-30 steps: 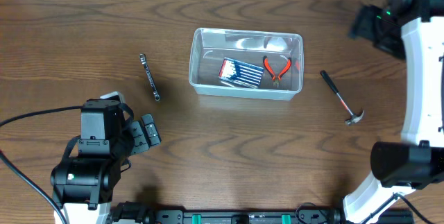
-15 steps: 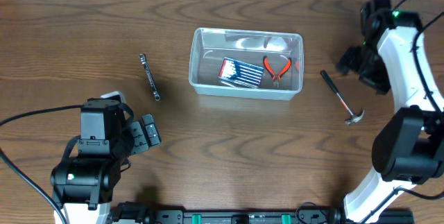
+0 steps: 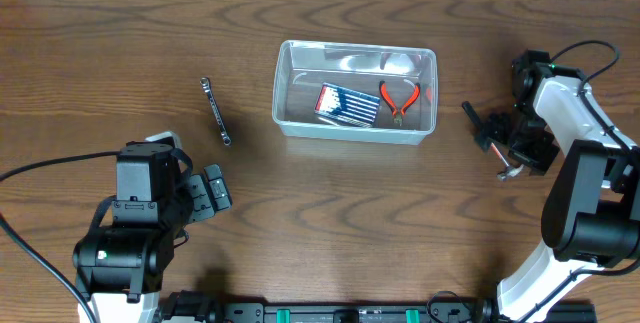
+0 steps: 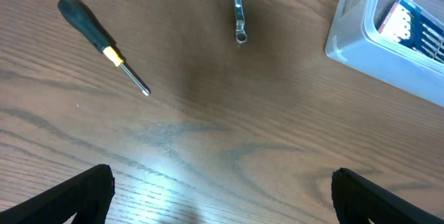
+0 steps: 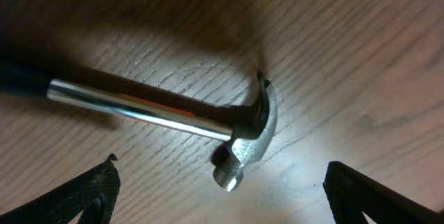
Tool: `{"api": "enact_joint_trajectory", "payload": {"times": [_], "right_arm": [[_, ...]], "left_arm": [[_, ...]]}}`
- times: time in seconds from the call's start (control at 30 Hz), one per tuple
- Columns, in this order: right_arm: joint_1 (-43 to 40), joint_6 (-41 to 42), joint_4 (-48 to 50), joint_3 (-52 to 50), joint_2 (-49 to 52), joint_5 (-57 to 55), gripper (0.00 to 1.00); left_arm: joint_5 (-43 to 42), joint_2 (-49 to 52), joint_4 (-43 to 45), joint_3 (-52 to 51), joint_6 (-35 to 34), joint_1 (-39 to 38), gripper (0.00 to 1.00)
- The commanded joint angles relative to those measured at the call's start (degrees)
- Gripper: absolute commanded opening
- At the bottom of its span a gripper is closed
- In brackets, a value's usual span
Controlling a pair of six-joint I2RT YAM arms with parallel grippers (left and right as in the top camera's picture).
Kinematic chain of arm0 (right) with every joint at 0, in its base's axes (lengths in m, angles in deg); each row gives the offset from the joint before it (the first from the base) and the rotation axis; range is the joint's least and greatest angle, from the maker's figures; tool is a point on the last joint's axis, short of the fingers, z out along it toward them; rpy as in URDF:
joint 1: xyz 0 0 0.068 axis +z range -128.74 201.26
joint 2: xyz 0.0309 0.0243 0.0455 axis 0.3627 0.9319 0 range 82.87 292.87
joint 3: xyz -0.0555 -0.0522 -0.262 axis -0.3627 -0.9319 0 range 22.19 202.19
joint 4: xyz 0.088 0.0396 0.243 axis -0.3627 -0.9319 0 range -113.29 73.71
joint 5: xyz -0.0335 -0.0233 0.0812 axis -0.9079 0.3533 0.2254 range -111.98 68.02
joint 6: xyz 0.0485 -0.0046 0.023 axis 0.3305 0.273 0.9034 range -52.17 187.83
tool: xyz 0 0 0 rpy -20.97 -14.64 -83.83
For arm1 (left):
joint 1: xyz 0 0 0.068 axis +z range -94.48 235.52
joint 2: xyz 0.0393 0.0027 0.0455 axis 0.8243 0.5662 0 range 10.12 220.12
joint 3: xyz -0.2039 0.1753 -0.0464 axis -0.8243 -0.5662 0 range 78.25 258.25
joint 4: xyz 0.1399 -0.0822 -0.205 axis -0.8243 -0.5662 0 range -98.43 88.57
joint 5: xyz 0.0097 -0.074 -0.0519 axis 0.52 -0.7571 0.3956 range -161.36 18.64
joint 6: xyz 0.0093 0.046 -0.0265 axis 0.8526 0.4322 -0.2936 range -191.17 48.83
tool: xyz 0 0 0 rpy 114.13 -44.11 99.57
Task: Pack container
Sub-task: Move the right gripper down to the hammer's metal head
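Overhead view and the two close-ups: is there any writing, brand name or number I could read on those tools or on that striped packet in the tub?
No text can be read in any view.
Packet in the container: blue and white stripes, any print too small to read.
Hammer, wrench, screwdriver, pliers: no markings show.

Clear container, orange-handled pliers, blue striped packet, silver hammer, brown wood-grain table
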Motion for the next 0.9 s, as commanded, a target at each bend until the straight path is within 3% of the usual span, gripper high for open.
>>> {"api": "enact_joint_trajectory", "payload": {"times": [0.0, 0.5, 0.87], "right_arm": [[-0.17, 1.25, 1.88, -1.4, 0.33, 0.24, 0.96], [-0.13, -4.61, 17.44, -10.43, 0.33, 3.48, 0.96], [-0.13, -4.59, 20.06, -14.47, 0.33, 3.89, 0.96]], "left_arm": [[0.7, -0.04, -0.13, 1.25, 0.57, -0.24, 0.98], [0.72, -0.04, -0.13, 1.25, 0.57, -0.24, 0.98], [0.72, -0.04, -0.13, 1.25, 0.59, -0.24, 0.98]]}}
